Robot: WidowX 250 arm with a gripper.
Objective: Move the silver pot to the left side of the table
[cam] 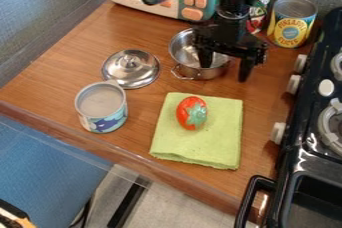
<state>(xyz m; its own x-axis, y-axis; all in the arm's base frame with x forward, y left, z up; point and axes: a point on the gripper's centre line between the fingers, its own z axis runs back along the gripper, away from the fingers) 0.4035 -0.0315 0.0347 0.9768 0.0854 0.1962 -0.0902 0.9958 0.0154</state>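
The silver pot stands upright on the wooden table toward the back, with a small loop handle at its front. My gripper hangs from the top over the pot's right side, its fingers apart. One finger is over the inside of the pot and the other is outside, to the right of the rim. The arm and gripper hide part of the pot's back and right rim. Whether either finger touches the pot, I cannot tell.
Left of the pot lie a silver lid and an open can. A green cloth with a red toy strawberry lies in front. Behind are a toy microwave and a yellow can; the stove borders the right.
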